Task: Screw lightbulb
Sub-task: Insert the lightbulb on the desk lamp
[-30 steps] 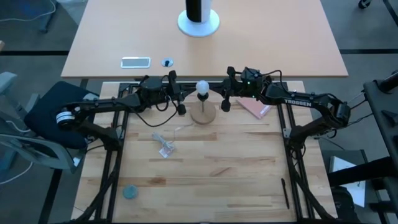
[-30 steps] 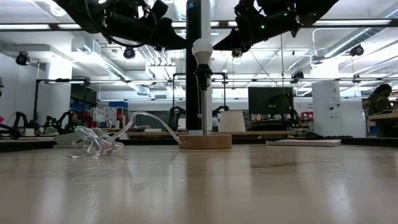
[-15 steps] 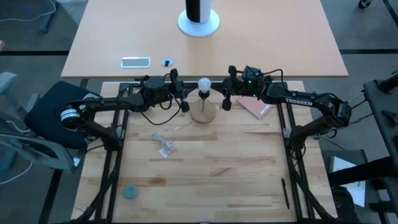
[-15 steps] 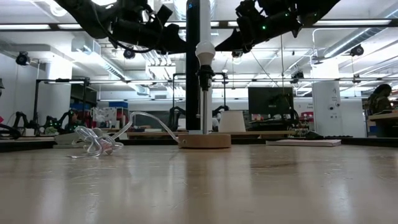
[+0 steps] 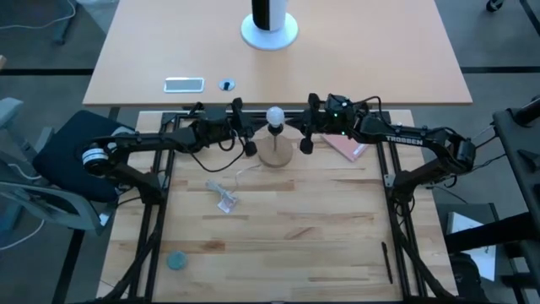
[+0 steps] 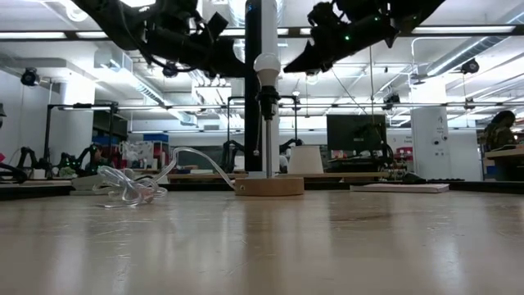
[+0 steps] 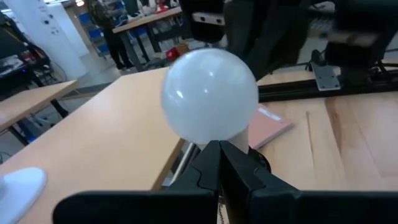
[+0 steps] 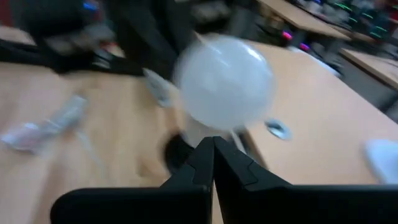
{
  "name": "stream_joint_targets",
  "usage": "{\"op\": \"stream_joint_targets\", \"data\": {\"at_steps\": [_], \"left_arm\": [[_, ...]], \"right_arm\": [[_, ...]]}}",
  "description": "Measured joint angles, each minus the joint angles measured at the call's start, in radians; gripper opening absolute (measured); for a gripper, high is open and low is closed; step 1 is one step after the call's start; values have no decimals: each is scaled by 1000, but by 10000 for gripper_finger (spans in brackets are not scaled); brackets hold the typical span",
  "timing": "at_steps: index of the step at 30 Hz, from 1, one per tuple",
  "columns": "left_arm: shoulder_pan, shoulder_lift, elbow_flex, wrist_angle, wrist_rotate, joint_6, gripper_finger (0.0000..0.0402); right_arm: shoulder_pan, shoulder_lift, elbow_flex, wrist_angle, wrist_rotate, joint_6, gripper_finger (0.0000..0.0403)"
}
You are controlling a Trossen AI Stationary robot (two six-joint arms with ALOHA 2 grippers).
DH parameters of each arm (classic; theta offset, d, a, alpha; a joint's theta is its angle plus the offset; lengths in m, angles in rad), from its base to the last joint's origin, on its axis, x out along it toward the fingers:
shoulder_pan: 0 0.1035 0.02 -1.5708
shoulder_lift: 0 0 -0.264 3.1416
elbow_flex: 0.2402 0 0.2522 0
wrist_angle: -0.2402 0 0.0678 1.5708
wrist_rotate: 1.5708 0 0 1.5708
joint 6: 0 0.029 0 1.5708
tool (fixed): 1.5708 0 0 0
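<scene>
The frosted white lightbulb [image 5: 274, 116] stands upright with its base in the black socket [image 6: 267, 98], on a thin rod above the round wooden stand [image 5: 275, 154]. It also shows in the low view [image 6: 267, 65]. My left gripper [image 5: 255, 128] is shut and level at bulb height, just to the bulb's left, pointing at it [image 7: 217, 149]. My right gripper [image 5: 298, 127] is shut and level just to the bulb's right, also pointing at it [image 8: 213, 146]. From above, a small gap shows between each gripper and the bulb.
A bundled clear power cord [image 5: 222, 196] lies left of and nearer than the stand. A pink booklet [image 5: 346, 148] lies under my right arm. A grey-blue disc [image 5: 176, 261] and a black pen [image 5: 387, 262] lie near the front. There is open wood between them.
My left gripper has moved down a little. The bulb and its rod swayed slightly to the right and came back. My right gripper has stayed close by the bulb.
</scene>
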State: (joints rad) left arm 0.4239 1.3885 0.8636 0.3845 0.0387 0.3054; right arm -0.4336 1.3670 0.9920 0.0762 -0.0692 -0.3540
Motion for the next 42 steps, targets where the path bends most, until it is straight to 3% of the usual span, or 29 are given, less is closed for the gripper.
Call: {"op": "stream_joint_targets", "data": {"at_steps": [10, 42], "left_arm": [[0, -13, 0, 8, -4, 0, 0], [5, -16, -2, 19, -6, 0, 0]], "right_arm": [[-7, 24, -1, 84, 12, -24, 0], [0, 24, -1, 87, -94, -6, 0]]}}
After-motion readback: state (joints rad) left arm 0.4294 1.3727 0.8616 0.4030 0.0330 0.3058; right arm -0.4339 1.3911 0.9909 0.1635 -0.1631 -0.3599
